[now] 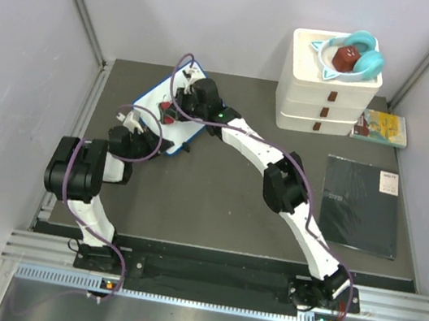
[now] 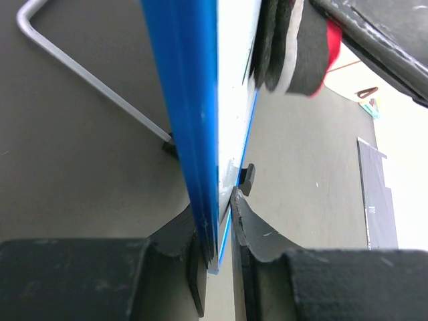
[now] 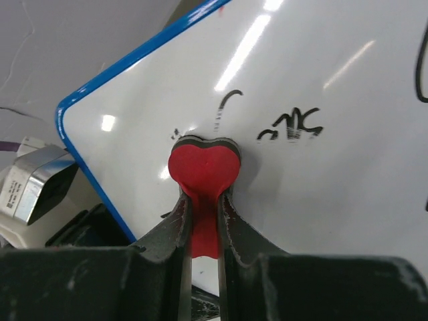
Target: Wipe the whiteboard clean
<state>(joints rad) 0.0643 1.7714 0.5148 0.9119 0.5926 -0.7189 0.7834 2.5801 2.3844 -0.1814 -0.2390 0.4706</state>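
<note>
The whiteboard (image 1: 152, 99), white with a thin blue frame, stands tilted at the back left of the table. My left gripper (image 2: 221, 221) is shut on its blue-framed edge (image 2: 194, 120). My right gripper (image 3: 204, 207) is shut on a red heart-shaped eraser (image 3: 202, 168) with a black felt base, pressed against the board face (image 3: 301, 187). Black scribbles (image 3: 291, 124) remain just above and to the right of the eraser. In the top view the right gripper (image 1: 185, 98) is over the board and the left gripper (image 1: 132, 124) is at its near left edge.
A white drawer unit (image 1: 329, 89) with teal headphones (image 1: 356, 54) on top stands at the back right. A small book (image 1: 382, 128) lies beside it. A flat black pad (image 1: 361, 205) lies at the right. Grey walls close in both sides.
</note>
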